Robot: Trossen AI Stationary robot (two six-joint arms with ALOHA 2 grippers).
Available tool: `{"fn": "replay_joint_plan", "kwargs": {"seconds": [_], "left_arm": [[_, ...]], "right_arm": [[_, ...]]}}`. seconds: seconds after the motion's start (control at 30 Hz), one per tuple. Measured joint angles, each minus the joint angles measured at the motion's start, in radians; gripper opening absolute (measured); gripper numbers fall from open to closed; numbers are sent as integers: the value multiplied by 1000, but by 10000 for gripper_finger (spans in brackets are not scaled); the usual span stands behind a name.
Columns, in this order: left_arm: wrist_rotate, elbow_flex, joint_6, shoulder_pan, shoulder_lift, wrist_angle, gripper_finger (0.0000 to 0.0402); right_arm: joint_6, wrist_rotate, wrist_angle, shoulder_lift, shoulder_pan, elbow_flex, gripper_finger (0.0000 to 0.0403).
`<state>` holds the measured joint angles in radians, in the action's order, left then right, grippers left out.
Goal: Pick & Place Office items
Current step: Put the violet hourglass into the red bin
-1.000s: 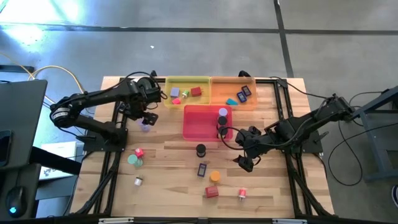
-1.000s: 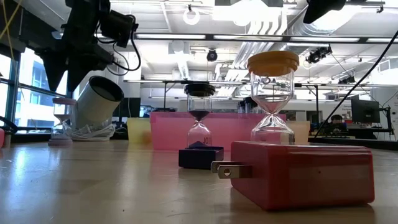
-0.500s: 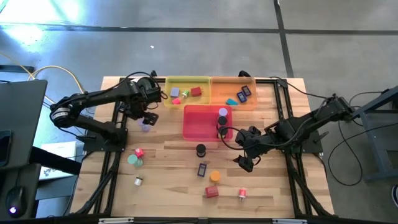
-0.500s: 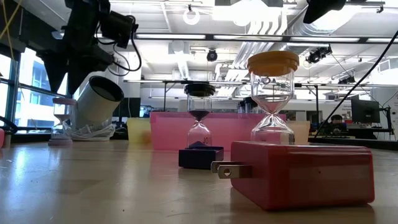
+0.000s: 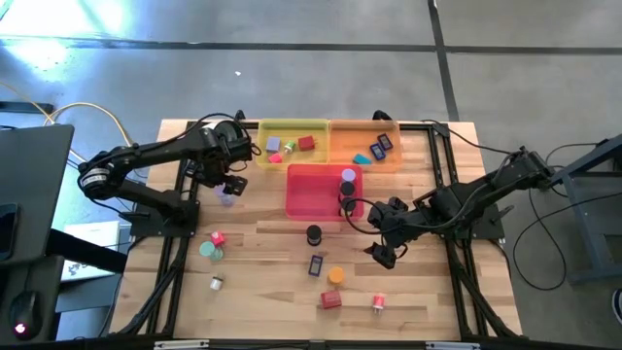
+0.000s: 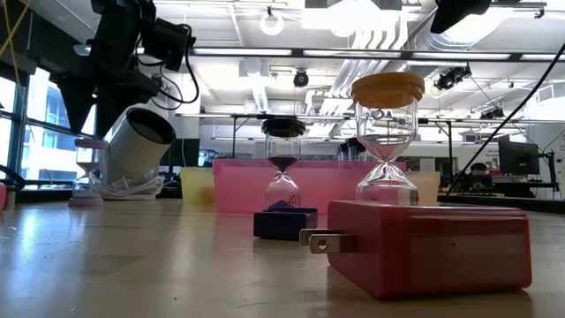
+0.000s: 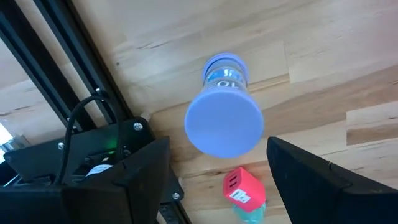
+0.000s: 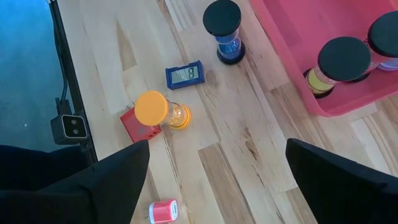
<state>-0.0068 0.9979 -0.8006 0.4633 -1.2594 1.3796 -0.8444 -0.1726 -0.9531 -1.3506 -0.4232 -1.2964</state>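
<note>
My left tool [image 5: 231,184] hangs above the tabletop [image 5: 262,282] near its left edge, just left of the yellow tray [image 5: 293,128], fingers [image 7: 323,180] spread apart with nothing between them. Directly below it stands a lilac hourglass [image 7: 225,118], untouched. A small pink block [image 7: 244,188] lies in front of it.

My right tool [image 5: 382,255] hovers right of the tabletop's middle, beside the pink tray [image 5: 313,191], fingers wide open and empty. Below it I see a black-capped hourglass [image 8: 224,28], a small blue clock [image 8: 186,74], an orange-capped hourglass [image 8: 159,110] near a red block [image 8: 133,124], and another pink piece [image 8: 163,211] nearer the front edge. Two black-capped pieces [image 8: 343,59] stand in the pink tray's right end. More items lie in the yellow tray and the orange tray [image 5: 363,136] along the far edge.
</note>
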Motion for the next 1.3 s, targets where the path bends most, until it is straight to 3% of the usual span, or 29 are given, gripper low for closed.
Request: {"fn": "replay_joint_plan", "kwargs": {"seconds": [0.57,1.03,1.17,1.3], "left_arm": [[57,-134,22,0,0,-141,259],[3,-166,22,0,0,-226,258],[-5,-166,18,0,0,-226,240],[-8,-166,13,0,0,-225,196]], "right_arm": [[1,0,0,0,0,0,366],[1,-3,40,0,0,0,366],[3,-3,56,0,0,0,366],[3,-3,56,0,0,0,366]]}}
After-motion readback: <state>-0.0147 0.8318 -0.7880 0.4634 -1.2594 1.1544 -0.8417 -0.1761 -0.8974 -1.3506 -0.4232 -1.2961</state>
